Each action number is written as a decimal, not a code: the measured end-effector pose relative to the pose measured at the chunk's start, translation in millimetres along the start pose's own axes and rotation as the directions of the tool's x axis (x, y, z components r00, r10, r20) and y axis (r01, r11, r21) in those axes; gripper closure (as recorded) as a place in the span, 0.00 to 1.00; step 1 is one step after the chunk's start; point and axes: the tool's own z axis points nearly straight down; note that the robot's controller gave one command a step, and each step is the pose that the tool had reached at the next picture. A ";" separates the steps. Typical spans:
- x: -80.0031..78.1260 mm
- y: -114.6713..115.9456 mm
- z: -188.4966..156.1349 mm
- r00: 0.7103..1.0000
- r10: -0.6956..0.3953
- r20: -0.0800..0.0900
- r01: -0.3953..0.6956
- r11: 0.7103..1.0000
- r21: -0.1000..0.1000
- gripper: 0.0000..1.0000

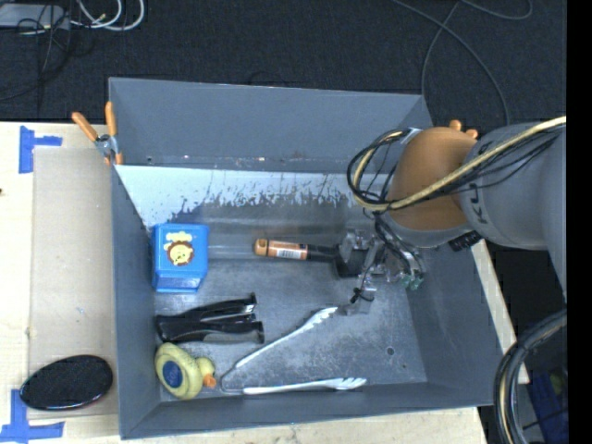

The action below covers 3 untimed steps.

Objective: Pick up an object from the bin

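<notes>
Altogether five loose things lie in the grey bin (277, 137): one blue box (180, 257) with a yellow face printed on it, one brown tube (282, 249) with a dark end, one black hinged tool (208, 320), one yellow round thing (178, 371), and one pair of pale tongs (277, 342). The gripper (363, 294) hangs low in the right half of the bin, just beside the upper tip of the tongs and near the tube's dark end. Whether it is open or closed I cannot tell, as it reads as a small dark tangle. The tube's dark end runs in under the wrist parts. The arm (518, 183), with its orange cover (430, 178), is cut off at the right.
</notes>
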 end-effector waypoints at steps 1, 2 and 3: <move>3.4 8.3 -1.5 0.996 -0.093 0.004 0.093 0.996 0.001 1.00; 3.4 8.3 -1.5 0.996 -0.093 0.004 0.093 0.996 0.001 1.00; 6.9 8.5 -19.6 0.996 -0.093 -0.006 0.093 0.996 0.000 1.00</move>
